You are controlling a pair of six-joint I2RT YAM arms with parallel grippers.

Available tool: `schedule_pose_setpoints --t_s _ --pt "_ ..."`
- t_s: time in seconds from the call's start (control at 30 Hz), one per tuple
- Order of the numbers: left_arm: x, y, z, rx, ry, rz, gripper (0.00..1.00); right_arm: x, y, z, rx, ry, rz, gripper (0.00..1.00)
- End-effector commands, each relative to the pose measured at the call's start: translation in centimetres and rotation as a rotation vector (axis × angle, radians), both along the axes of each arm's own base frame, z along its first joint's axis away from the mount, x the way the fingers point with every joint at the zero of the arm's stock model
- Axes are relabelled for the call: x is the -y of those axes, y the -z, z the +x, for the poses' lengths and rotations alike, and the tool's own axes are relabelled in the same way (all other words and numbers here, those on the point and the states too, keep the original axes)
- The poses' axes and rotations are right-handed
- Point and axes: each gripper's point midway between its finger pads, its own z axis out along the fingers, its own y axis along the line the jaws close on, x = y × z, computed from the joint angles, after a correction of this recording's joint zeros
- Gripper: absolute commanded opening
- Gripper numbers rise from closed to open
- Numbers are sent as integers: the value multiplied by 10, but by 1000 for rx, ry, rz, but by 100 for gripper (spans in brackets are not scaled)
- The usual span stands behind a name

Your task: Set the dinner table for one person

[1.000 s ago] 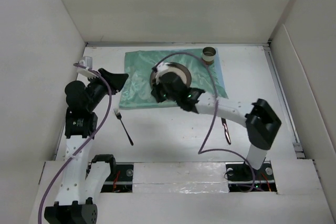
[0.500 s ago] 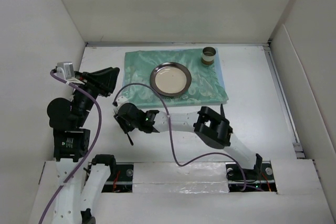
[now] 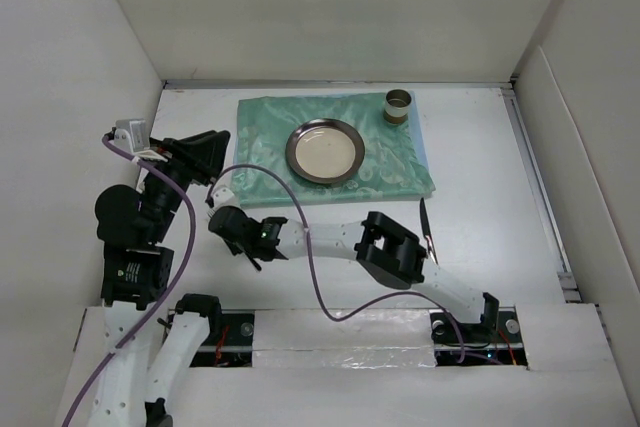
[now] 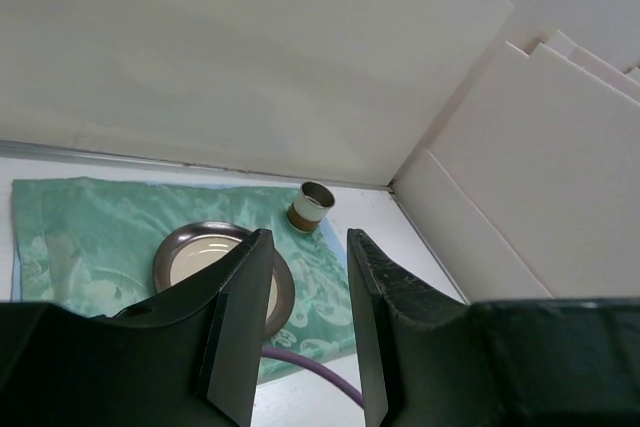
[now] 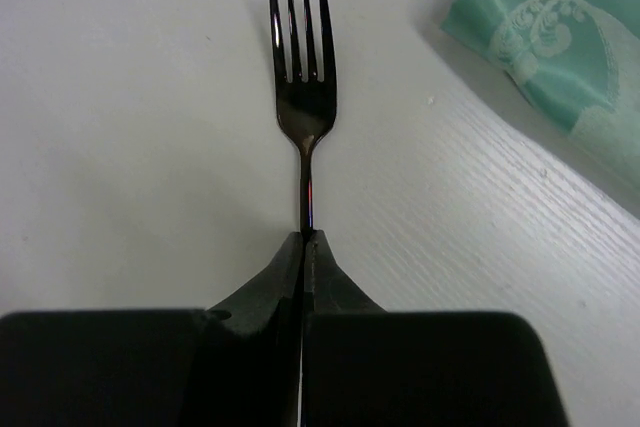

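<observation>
Right arm swung left off the plate [image 3: 292, 151]; my right fingers [image 5: 268, 282] clamp the fork [image 5: 303, 97] handle, left fingers [image 4: 240, 317] apart, empty. One fork, knife [image 3: 424, 217], plate, cup [image 3: 398, 104], cloth [image 3: 260, 147]. Bench [image 3: 480, 147] white, matte, underneath all.

Five table items, one of each kind, on one counter, with two hands.
On the single plain white matte counter [image 3: 500, 167] there is one teal-green patterned rectangular cloth [image 3: 260, 162], one round dark-rimmed metal plate with a cream centre [image 3: 325, 151], one small cylindrical metal cup [image 3: 398, 105], one dark glossy four-tined fork [image 5: 305, 97] and one slim dark knife [image 3: 424, 215]; the black two-fingered hands number two, the left hand [image 4: 307, 247] and the right hand [image 5: 303, 239].
</observation>
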Motion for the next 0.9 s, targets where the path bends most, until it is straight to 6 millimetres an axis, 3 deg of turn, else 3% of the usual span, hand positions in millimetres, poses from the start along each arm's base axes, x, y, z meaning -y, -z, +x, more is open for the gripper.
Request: schedule_pose_setpoints --t_s 0.0,0.1,0.13,0.27,0.4,0.6,0.73,0.87 --pt "-2 -16 -6 68 -17 15 33 7 -93 26 86 105 139 0" --pt "-4 -5 0 29 -31 25 33 23 -136 76 115 208 213 0" --pt "-1 -1 -1 25 -20 23 33 34 -145 102 113 272 233 0" --pt "0 8 4 8 -17 28 33 63 -154 161 117 401 279 0" --pt "2 17 6 -10 -9 31 33 85 -149 208 77 529 347 0" --pt "7 28 13 -46 10 40 33 101 -134 253 29 609 415 0" --pt "8 32 16 -59 16 44 33 103 -113 265 -1 625 405 0" --pt "10 30 17 -45 26 42 33 96 -96 262 -36 609 411 0"
